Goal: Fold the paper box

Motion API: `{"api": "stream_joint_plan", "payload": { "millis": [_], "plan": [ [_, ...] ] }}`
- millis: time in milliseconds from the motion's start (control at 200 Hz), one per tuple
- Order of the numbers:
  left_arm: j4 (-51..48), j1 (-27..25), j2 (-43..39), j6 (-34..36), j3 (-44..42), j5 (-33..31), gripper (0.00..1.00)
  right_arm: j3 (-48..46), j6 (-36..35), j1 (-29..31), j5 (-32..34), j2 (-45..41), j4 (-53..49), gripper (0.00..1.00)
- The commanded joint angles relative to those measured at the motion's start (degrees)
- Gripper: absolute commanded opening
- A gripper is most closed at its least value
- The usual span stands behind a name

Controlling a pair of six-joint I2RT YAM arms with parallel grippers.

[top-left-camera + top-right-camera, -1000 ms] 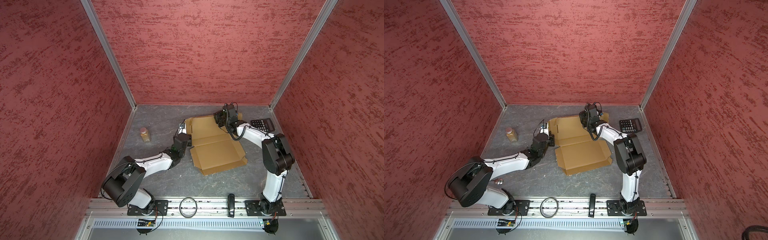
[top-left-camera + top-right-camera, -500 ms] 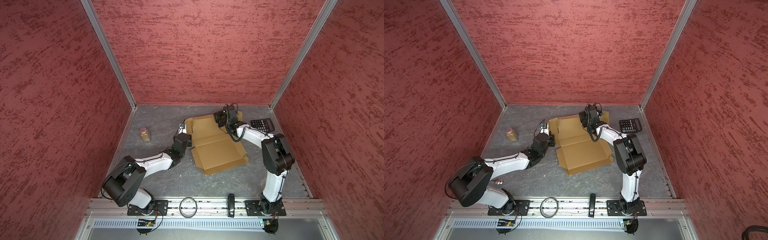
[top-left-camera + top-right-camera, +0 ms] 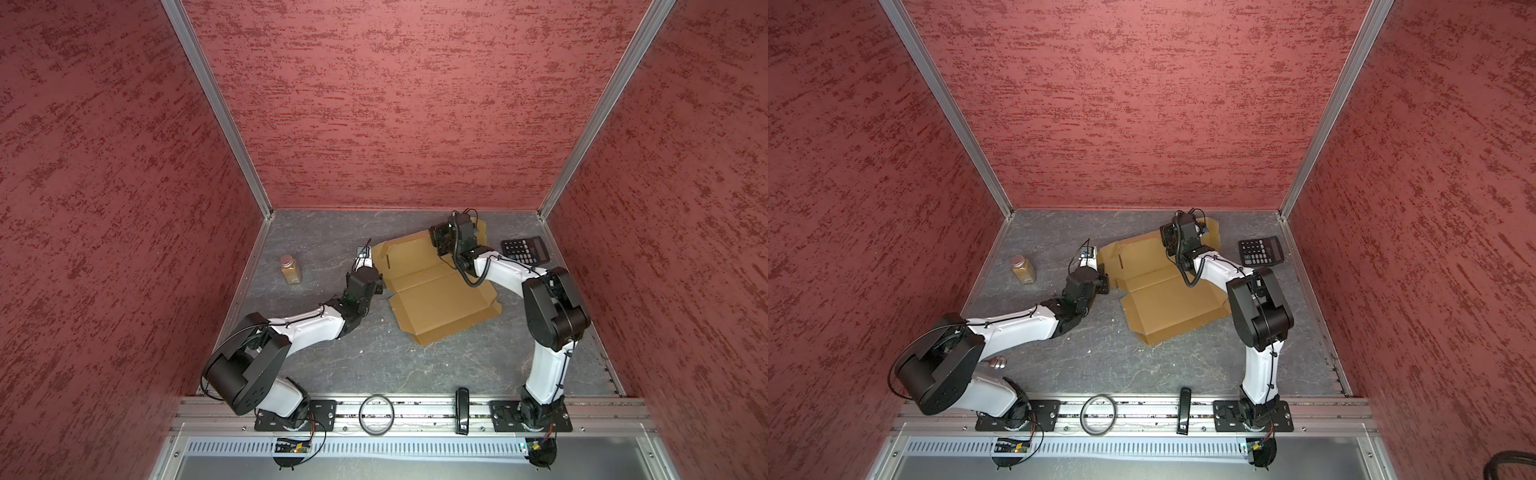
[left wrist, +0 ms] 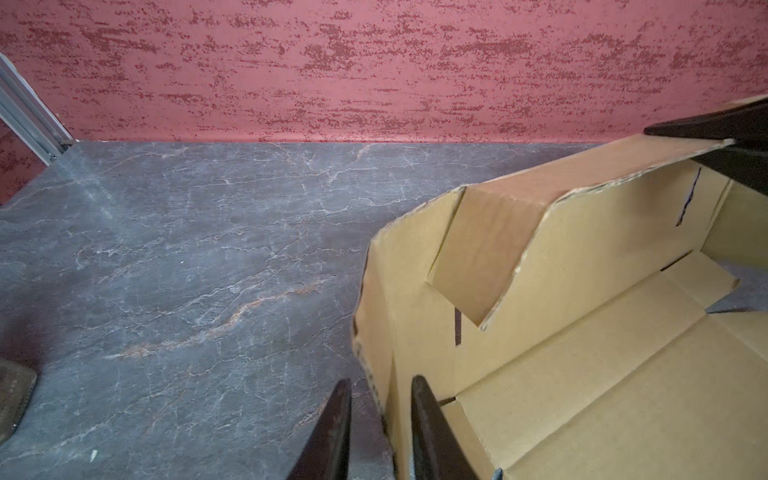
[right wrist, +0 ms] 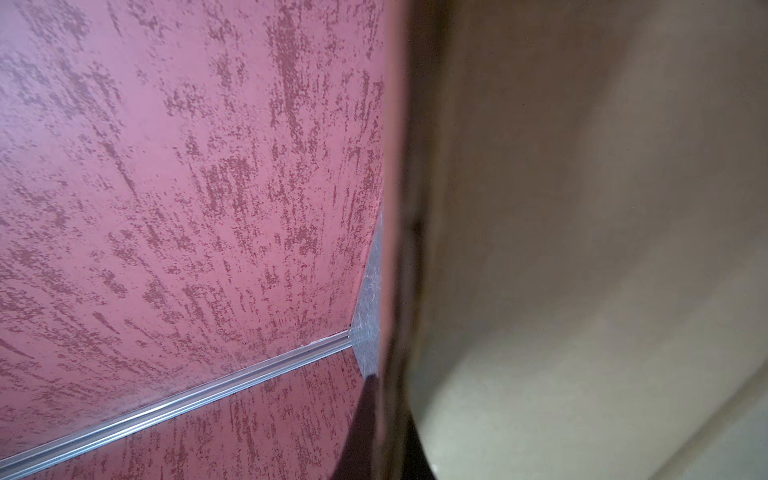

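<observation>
The paper box [image 3: 440,299] [image 3: 1167,303] is a brown cardboard sheet lying open on the grey floor, its far and left walls partly raised. My left gripper [image 3: 379,286] [image 4: 381,380] is at the box's left side. Its jaws stand open astride the left wall [image 4: 376,332], with a gap on the outer side. My right gripper [image 3: 439,249] [image 5: 390,415] is at the far right corner, shut on the raised far flap [image 4: 582,174]. Blurred cardboard fills much of the right wrist view.
A black calculator [image 3: 524,250] lies right of the box, close to the right arm. A spice jar [image 3: 290,270] stands at the left. A ring [image 3: 377,415] and a black bar [image 3: 462,409] rest on the front rail. Red walls enclose three sides.
My left gripper's jaws have parted around the left wall. My right gripper has closed on the far flap. The box has turned a little counter-clockwise.
</observation>
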Motion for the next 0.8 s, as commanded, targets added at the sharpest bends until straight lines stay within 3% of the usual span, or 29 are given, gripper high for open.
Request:
{"api": "stream_joint_plan", "payload": {
  "millis": [0,346,792],
  "plan": [
    [-2.08,-0.16,-2.73,-0.58,-0.16,-0.82,0.31,-0.75,3.68,-0.25,1.71,-1.62,4.97,0.02],
    [-11.25,0.31,-9.49,-2.78,-0.01,-0.28,0.41,-4.33,2.29,-0.47,-1.61,-1.09,11.95,0.00],
    [-26.25,4.54,-13.15,-8.38,1.77,8.89,0.46,-12.64,2.86,-0.66,-5.36,-1.37,22.82,0.00]
  ]
}}
